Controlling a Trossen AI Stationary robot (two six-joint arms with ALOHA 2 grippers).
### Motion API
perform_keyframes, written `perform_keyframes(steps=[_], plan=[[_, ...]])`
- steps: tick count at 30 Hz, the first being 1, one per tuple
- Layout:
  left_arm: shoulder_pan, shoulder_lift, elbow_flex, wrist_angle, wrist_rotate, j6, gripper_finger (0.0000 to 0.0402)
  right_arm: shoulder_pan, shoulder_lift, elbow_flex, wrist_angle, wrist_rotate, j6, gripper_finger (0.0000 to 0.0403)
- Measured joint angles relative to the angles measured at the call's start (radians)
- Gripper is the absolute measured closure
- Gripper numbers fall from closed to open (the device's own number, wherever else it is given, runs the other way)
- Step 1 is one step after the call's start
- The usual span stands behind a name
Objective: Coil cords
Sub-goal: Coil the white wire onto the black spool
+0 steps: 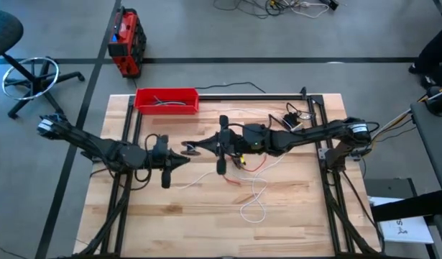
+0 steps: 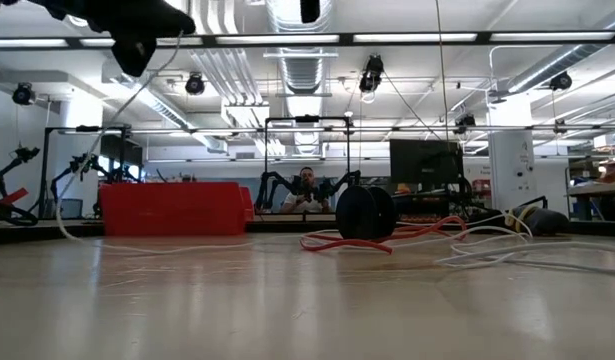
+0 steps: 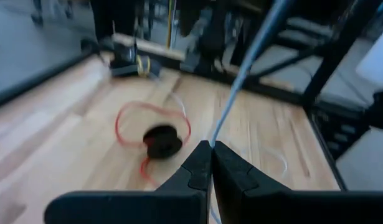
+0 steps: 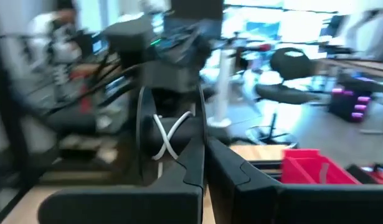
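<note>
- Your left gripper (image 3: 211,149) sits at the table's 9 o'clock side, its fingers closed on the white cord (image 3: 241,74).
- Your right gripper (image 4: 203,152) is at centre, fingers pinched onto a black spool (image 4: 169,134) wrapped with white cord.
- The red cord (image 3: 126,115) lies looped around its black disc (image 3: 162,140), just toward 5 o'clock of centre.
</note>
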Motion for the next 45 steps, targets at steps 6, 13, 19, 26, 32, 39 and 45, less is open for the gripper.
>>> perform_keyframes(steps=[6, 13, 19, 26, 32, 39, 45], plan=[[0.005, 0.055, -0.064, 0.29, -0.085, 0.102, 0.0401, 0.004, 0.089, 0.0, 0.195, 0.205, 0.108, 0.0403], [0.023, 0.138, -0.071, 0.365, -0.231, 0.121, 0.0401, 0.004, 0.172, 0.001, 0.288, 0.323, 0.164, 0.0403], [0.036, 0.179, -0.022, 0.364, -0.25, 0.123, 0.0401, 0.007, 0.187, 0.001, 0.24, 0.435, 0.101, 0.0403], [0.037, 0.197, 0.07, 0.234, -0.253, 0.08, 0.0401, 0.008, 0.183, 0.005, 0.138, 0.48, 0.053, 0.0403], [0.037, 0.192, 0.232, -0.157, -0.226, -0.038, 0.0396, 0.008, 0.183, 0.005, 0.036, 0.454, 0.061, 0.0403], [0.034, 0.193, 0.326, -0.211, -0.174, -0.006, 0.038, 0.003, 0.19, -0.002, -0.021, 0.447, 0.061, 0.0403], [0.034, 0.176, 0.328, -0.195, -0.174, 0.023, 0.037, 0.008, 0.187, -0.001, -0.023, 0.435, 0.063, 0.0403]])
